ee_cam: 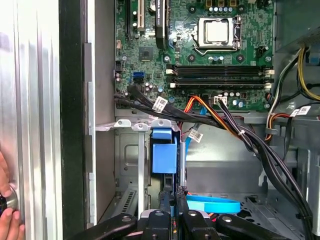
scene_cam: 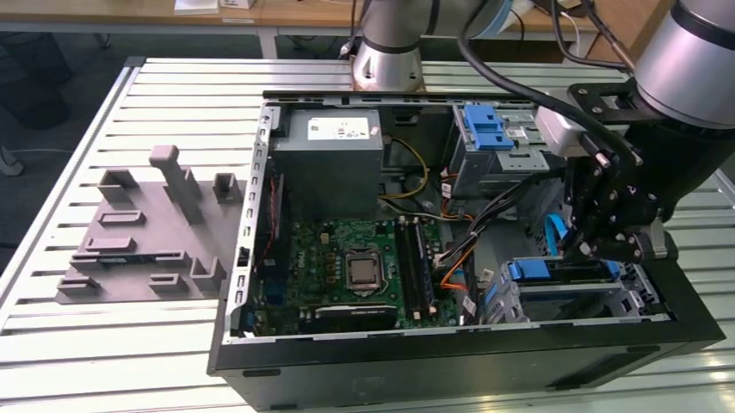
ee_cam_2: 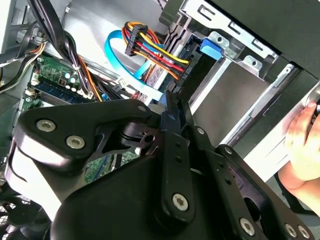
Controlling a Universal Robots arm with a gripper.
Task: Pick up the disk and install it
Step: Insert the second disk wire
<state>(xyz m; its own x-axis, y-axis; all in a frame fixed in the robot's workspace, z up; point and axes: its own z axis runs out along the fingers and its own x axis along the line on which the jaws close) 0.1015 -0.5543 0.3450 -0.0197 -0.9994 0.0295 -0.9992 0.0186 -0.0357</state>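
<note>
Biggest risk: snagging the bundle of cables [ee_cam: 240, 132] that crosses the case [scene_cam: 460, 361] right beside the gripper [scene_cam: 597, 249]. Any sideways drift there could hook a wire and pull a plug loose.

Same worry with the flat blue cable [ee_cam: 210, 204], curled just beside the gripper's tip in the first wrist view. Could get pinched against metal on a downward push.

Disk [scene_cam: 569, 275] low in the drive cage [scene_cam: 643, 297], in the case corner at the exterior view's right, blue frame end facing the motherboard [scene_cam: 344, 267]. Gripper directly above it, touching or nearly so. Jaws: closed or nearly so; clenched empty or grasping, cannot tell from these views.

If not lined up with the cage rails, likely to jam or tilt under force. Cannot confirm full seating.

1 more hazard: a person's hand [ee_cam_2: 300, 145] at the table's edge, clear of the case. Too near the arm for a wide swing.

Room for moving: tight. Cage walls on 2 sides, the case's outer wall just beyond, cables on the motherboard side. Only clear way out straight up through the open side of the case. Plenty of open table [scene_cam: 172, 344] at the exterior view's left, apart from 1 grey fixture [scene_cam: 150, 232].
</note>
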